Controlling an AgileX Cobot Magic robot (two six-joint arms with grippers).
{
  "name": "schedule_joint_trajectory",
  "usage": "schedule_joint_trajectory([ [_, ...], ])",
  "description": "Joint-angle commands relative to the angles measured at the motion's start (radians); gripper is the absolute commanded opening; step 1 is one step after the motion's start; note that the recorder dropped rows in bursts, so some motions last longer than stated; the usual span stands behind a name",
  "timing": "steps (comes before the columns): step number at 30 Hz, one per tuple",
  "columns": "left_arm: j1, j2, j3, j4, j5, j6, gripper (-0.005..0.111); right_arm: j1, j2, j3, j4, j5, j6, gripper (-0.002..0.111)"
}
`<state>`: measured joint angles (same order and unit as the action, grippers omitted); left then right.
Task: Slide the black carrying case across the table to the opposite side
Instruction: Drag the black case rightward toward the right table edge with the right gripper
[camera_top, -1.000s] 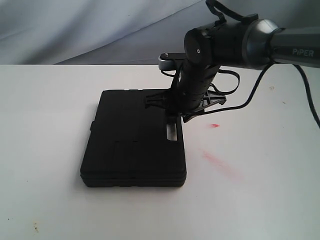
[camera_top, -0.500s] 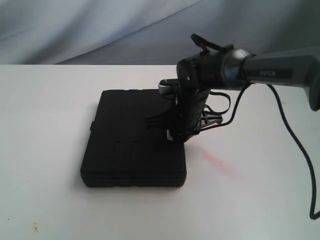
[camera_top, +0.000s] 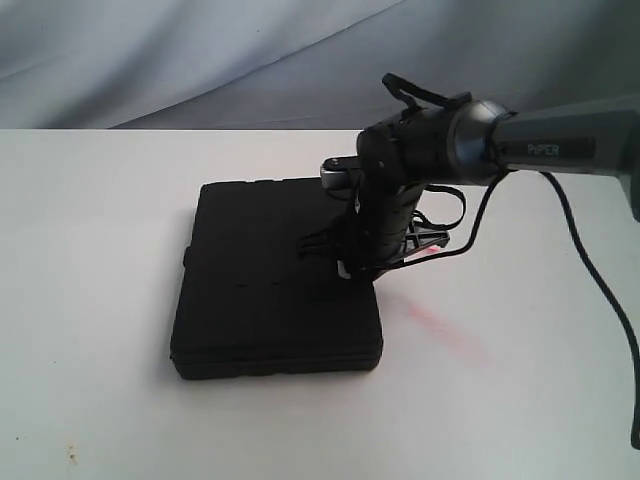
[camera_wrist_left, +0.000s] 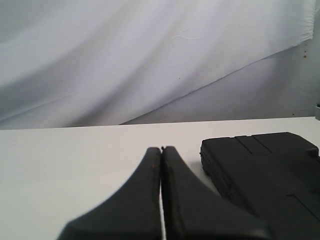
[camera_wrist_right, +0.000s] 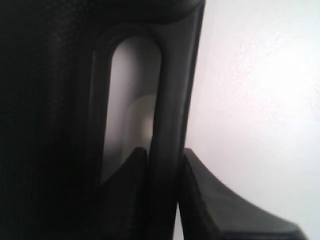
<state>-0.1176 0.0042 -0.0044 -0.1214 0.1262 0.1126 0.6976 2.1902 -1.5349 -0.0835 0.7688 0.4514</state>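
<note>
1. Your black case (camera_top: 275, 285) lies flat on the white table (camera_top: 90, 230), a little left of the middle in the exterior view. Its edges sit slightly askew to the table's far edge.
2. Your right gripper (camera_top: 350, 266) reaches in from the right and comes down on the case's right-hand side, toward its far corner.
3. In the right wrist view, that gripper is clenched on the handle (camera_wrist_right: 169, 100). One finger (camera_wrist_right: 125, 200) sits inside the handle slot and the other on the outer side, both pressed against the bar.
4. Your left gripper (camera_wrist_left: 161, 149) is clenched on nothing, its fingertips pressed together. It points across bare table, with a corner of the case near it; it does not touch the tabletop.
5. A faint red smear (camera_top: 435, 322) marks the table just right of the case.
6. A black cable (camera_top: 590, 270) hangs from your right arm, and grey cloth (camera_top: 200, 60) backs the table.
</note>
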Motion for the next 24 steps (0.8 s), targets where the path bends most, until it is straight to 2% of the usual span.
schedule_joint_trajectory([
  [1, 0.003, -0.004, 0.004, 0.001, 0.002, -0.001, 0.0, -0.034, -0.058, 0.088, -0.054, -0.041, -0.006, 0.0],
  [11, 0.003, -0.004, 0.004, 0.001, 0.002, -0.001, 0.0, -0.131, -0.158, 0.206, -0.061, -0.077, -0.043, 0.0],
  [24, 0.003, -0.004, 0.004, 0.001, 0.002, -0.001, 0.0, -0.24, -0.181, 0.317, -0.073, -0.118, -0.083, 0.0],
])
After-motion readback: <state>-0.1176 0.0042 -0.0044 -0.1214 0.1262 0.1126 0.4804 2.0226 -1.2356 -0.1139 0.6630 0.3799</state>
